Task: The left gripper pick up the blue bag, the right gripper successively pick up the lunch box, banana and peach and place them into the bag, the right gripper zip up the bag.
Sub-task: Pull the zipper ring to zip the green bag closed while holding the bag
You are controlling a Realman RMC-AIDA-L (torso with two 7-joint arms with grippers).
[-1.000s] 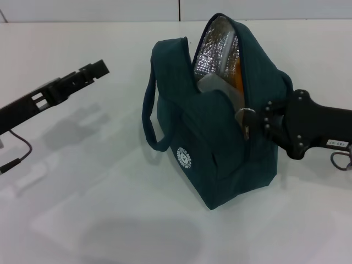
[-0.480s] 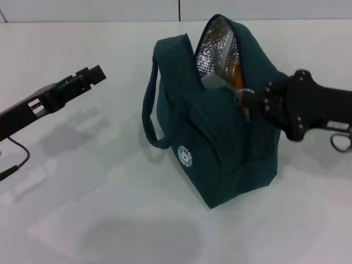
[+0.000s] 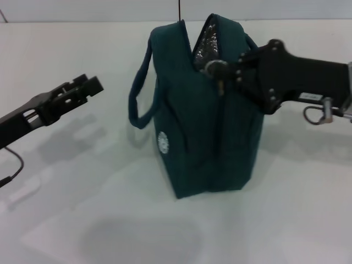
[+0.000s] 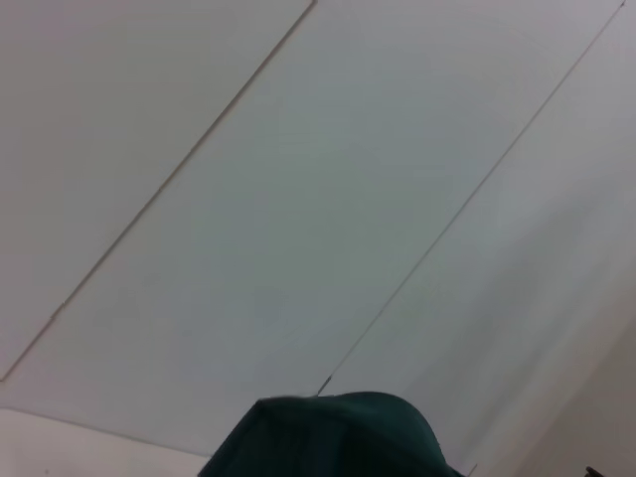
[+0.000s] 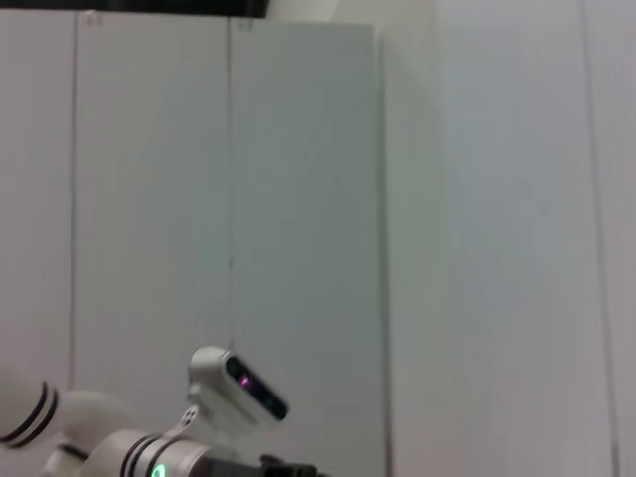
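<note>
The blue bag (image 3: 203,126) stands upright on the white table (image 3: 82,181), its round white logo (image 3: 163,142) facing left. Only a narrow slit of silver foil lining (image 3: 204,41) shows at its top. My right gripper (image 3: 226,70) reaches in from the right and is shut on the metal zipper pull (image 3: 215,68) near the top of the bag. My left gripper (image 3: 88,87) hangs open over the table to the left, well apart from the bag and its handle (image 3: 138,104). The bag's top edge (image 4: 338,437) shows in the left wrist view. The lunch box, banana and peach are hidden.
Bare white table lies in front of the bag and to its left. A loose black cable (image 3: 14,165) hangs under the left arm. The right wrist view shows only wall panels and part of the robot's body (image 5: 234,393).
My right gripper has drawn the zipper pull up and back along the bag, narrowing the opening. The bag has swung upright and turned. The left gripper drifted slightly down and left.
</note>
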